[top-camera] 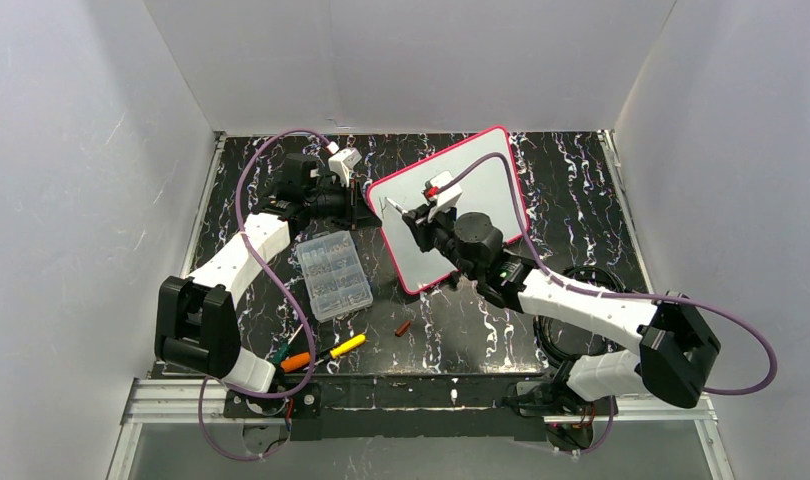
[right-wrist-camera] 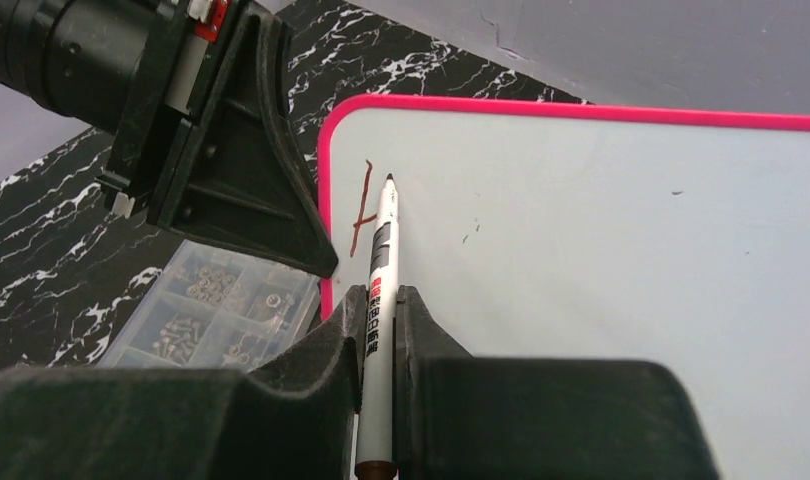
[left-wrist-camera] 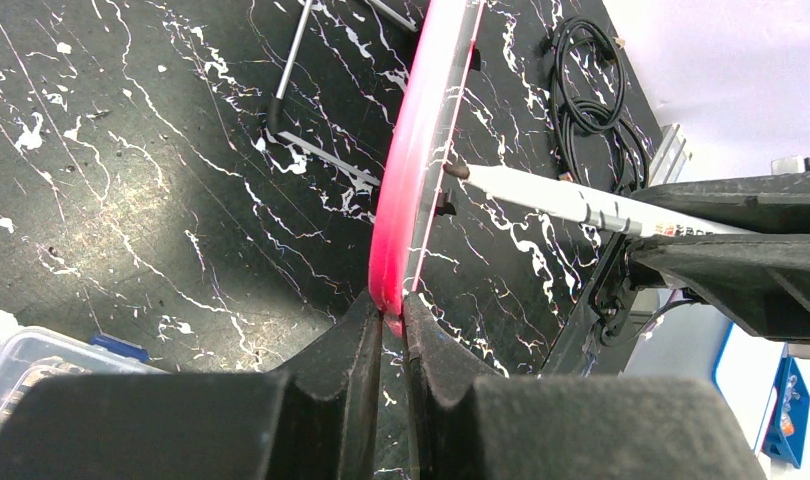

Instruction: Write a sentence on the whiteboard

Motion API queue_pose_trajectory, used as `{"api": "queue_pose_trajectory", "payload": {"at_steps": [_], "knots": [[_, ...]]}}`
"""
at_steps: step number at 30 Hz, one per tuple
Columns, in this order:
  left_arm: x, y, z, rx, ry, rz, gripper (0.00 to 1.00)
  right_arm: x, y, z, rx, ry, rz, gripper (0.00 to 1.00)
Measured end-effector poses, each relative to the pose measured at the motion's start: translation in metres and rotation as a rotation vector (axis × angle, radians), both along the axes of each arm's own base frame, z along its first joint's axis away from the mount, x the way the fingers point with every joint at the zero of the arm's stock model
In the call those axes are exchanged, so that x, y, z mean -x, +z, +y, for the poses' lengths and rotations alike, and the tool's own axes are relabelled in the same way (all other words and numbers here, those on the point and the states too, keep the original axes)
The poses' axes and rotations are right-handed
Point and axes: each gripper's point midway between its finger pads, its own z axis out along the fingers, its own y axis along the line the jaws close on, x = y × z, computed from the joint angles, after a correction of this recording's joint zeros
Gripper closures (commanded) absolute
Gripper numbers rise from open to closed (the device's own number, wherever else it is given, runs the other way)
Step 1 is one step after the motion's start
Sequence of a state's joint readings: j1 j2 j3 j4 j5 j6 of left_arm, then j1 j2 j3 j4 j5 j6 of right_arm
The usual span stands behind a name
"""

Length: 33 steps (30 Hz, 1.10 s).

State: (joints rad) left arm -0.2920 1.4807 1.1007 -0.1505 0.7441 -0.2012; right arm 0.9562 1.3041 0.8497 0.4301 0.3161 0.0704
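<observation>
The whiteboard (top-camera: pixel 481 195), white with a pink-red rim, stands tilted at the table's middle back. My left gripper (top-camera: pixel 359 203) is shut on its left rim, seen edge-on in the left wrist view (left-wrist-camera: pixel 406 190), jaws pinching the rim (left-wrist-camera: pixel 393 305). My right gripper (top-camera: pixel 421 222) is shut on a white marker (right-wrist-camera: pixel 379 300) whose dark tip touches the board (right-wrist-camera: pixel 601 250) near its top left corner. Of the sentence only a short brownish-red stroke with a crossbar (right-wrist-camera: pixel 363 210) shows beside the tip. The marker also shows in the left wrist view (left-wrist-camera: pixel 571 195).
A clear compartment box of screws (top-camera: pixel 333 274) lies left of the board, also in the right wrist view (right-wrist-camera: pixel 216 310). A small red cap (top-camera: pixel 403 328), an orange and a yellow tool (top-camera: pixel 323 353) lie near the front. Black cable coils (top-camera: pixel 566 320) at the right.
</observation>
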Motion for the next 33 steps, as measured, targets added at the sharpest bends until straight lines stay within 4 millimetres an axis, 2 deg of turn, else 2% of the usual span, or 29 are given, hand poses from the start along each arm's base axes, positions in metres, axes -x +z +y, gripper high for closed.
{"api": "queue_pose_trajectory", "payload": {"at_steps": [5,24,33], "knots": [[0.0,0.0,0.0,0.0,-0.001,0.0,1.0,-0.005,0.006,0.004,-0.012,-0.007,-0.017,0.99],[0.0,0.0,0.0,0.0,-0.001,0.0,1.0,-0.007,0.003,0.004,-0.004,-0.02,-0.017,0.99],[0.0,0.0,0.0,0.0,0.0,0.0,1.0,0.001,-0.013,-0.006,-0.001,-0.025,0.021,0.99]]}}
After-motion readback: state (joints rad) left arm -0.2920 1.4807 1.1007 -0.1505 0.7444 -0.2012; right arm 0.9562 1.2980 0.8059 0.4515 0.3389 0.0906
